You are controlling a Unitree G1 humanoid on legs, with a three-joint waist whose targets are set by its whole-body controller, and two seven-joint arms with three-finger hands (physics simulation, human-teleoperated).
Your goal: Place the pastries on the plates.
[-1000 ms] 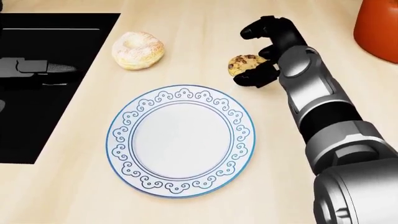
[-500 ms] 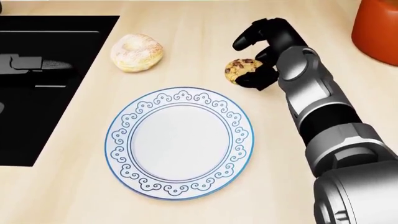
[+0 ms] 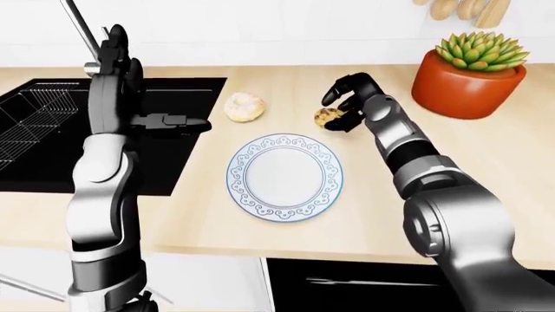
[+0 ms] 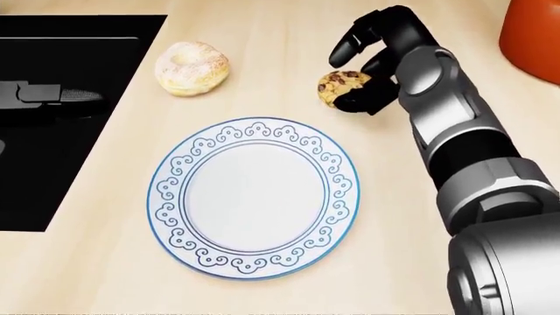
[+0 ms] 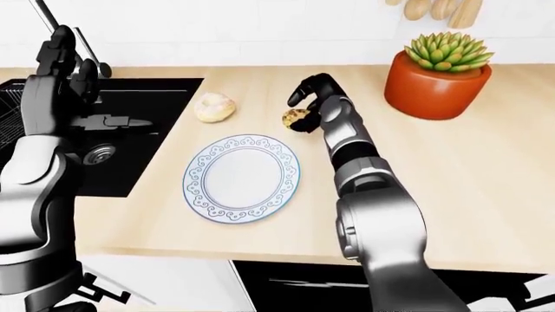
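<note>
1. Nearest to me on the pale wooden counter (image 4: 105,262) lies the round white plate with a blue scroll-pattern rim (image 4: 255,197). It holds nothing. I judge it the target for the first pastry, since it sits just below both pastries in the head view.

2. Above the plate, at the head view's right, my right hand (image 4: 363,69) curls its dark fingers (image 4: 346,46) around the round chocolate-chip cookie (image 4: 337,84). The lower finger touches the cookie's right edge; the upper fingers arch over it without closing, so I rate the hand as cupped, not clamped. I cannot tell whether the cookie is lifted or rests on the counter.

3. The sugar-dusted ring doughnut (image 4: 192,68) lies apart from the cookie, at upper left, untouched.

4. My left hand (image 3: 117,55) is raised over the black sink (image 3: 34,130), fingers together and upright, holding nothing.

5. Farthest, the orange pot (image 3: 466,84) contains a green succulent (image 3: 482,49).
</note>
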